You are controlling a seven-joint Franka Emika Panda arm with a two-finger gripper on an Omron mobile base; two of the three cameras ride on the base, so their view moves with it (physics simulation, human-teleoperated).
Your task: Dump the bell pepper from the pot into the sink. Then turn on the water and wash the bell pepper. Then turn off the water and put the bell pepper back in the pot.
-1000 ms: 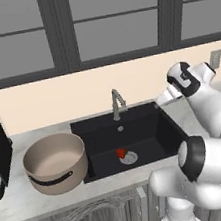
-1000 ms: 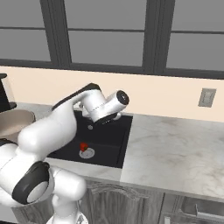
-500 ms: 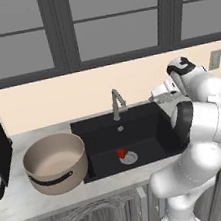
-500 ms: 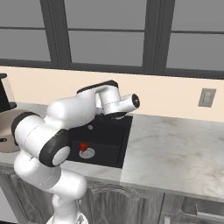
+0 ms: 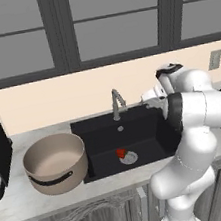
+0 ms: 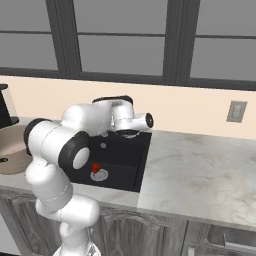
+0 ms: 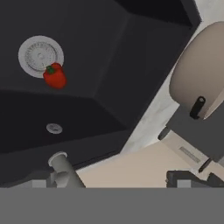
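Pepper (image 5: 121, 153) already dumped in sink (image 5: 100, 129), beside drain; pot (image 5: 55, 163) upright on table. Arm swung back toward faucet (image 5: 116, 103), jaws open, empty. Water next.

Bell pepper (image 5: 121, 153) in sink (image 5: 100, 129) (beside drain (image 5: 129, 157)).

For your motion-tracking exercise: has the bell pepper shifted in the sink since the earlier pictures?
No. In the left base view the bell pepper lies at the left edge of the round drain on the floor of the sink, just as before; the arm alone has swung.
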